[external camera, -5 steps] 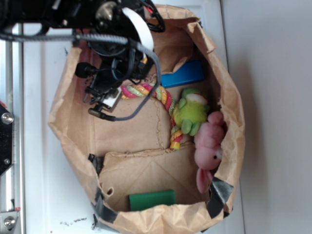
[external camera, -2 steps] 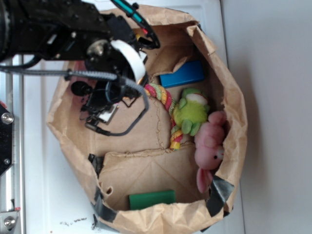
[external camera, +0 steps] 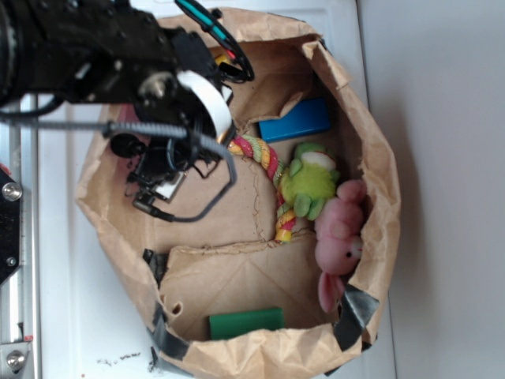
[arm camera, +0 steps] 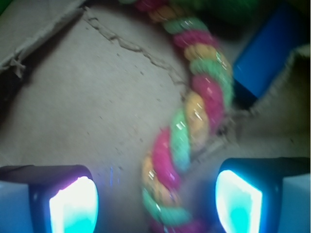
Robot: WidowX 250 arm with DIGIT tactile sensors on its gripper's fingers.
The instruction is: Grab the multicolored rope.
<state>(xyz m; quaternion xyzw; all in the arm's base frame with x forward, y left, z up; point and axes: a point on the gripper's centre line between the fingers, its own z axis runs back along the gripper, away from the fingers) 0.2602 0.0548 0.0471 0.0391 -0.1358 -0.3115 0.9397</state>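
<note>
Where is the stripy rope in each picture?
Exterior: the rope curves across the middle of the paper bag, beside the green plush toy.
Wrist: the rope runs down the center, between the open gripper fingers.
Shared landmark: the blue box.

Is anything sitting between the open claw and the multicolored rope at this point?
Nothing visible. In the wrist view the multicolored rope runs straight into the gap of the open claw, with only bare bag floor beside it there.
</note>
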